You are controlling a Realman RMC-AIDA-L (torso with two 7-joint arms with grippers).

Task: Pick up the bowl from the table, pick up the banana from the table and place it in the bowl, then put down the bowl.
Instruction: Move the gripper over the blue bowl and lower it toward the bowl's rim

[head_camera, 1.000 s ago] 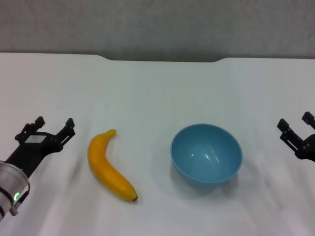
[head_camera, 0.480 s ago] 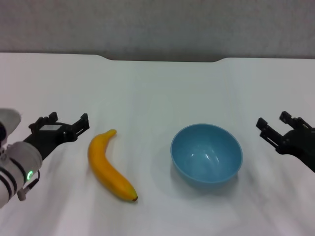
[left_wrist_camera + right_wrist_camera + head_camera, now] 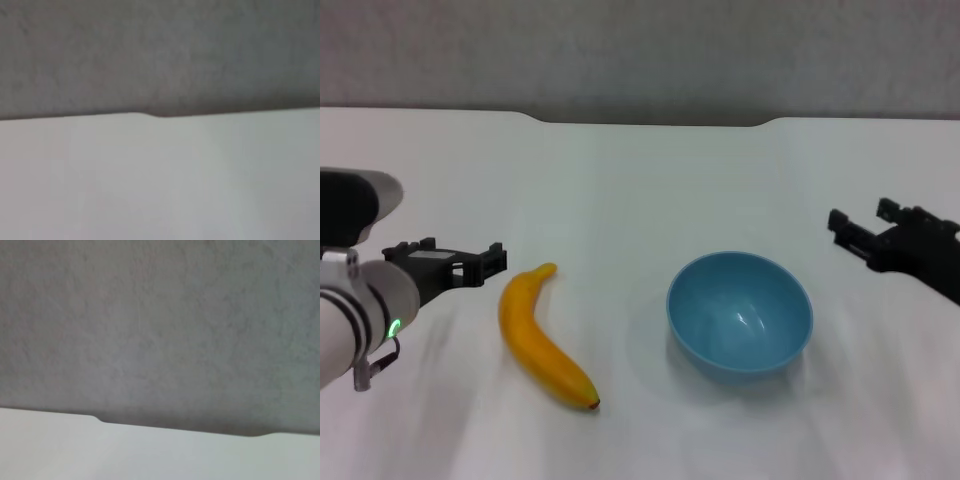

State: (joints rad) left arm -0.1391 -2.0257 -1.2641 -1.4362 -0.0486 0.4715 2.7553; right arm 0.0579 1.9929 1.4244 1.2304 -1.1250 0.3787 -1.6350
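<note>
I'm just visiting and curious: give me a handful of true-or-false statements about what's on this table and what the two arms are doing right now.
1. The banana is lying inside the bowl. False: it lies on the table, apart from the bowl and on the robot's left of it.
2. The bowl is empty. True.
3. The right end effector is gripping the bowl's rim. False: it is open and off to the bowl's right, touching nothing.
4. The left end effector is open beside the banana. True.
5. The table's far edge has a notch. True.
</note>
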